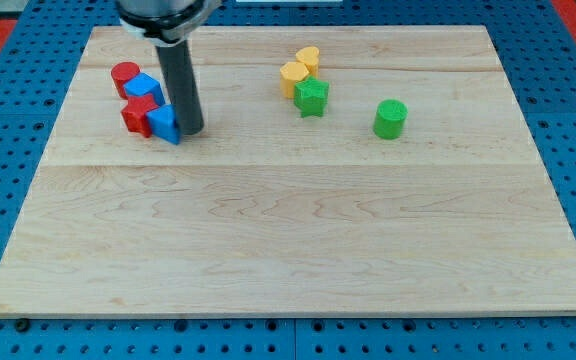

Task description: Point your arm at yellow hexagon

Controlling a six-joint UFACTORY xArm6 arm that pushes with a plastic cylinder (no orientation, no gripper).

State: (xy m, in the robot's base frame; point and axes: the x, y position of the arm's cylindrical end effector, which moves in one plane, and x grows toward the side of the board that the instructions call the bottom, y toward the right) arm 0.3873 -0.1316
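Observation:
The yellow hexagon (293, 74) lies on the wooden board near the view's top, just right of centre. A second yellow block (308, 58), rounded in shape, touches it on its upper right, and a green star (311, 97) touches it from below. My tip (192, 130) stands far to the view's left of the hexagon, right beside a small blue block (165, 123).
A cluster at the view's upper left holds a red cylinder (125, 77), a blue block (145, 88) and a red block (137, 113). A green cylinder (390, 118) stands alone right of the green star. The wooden board (288, 230) sits on a blue pegboard.

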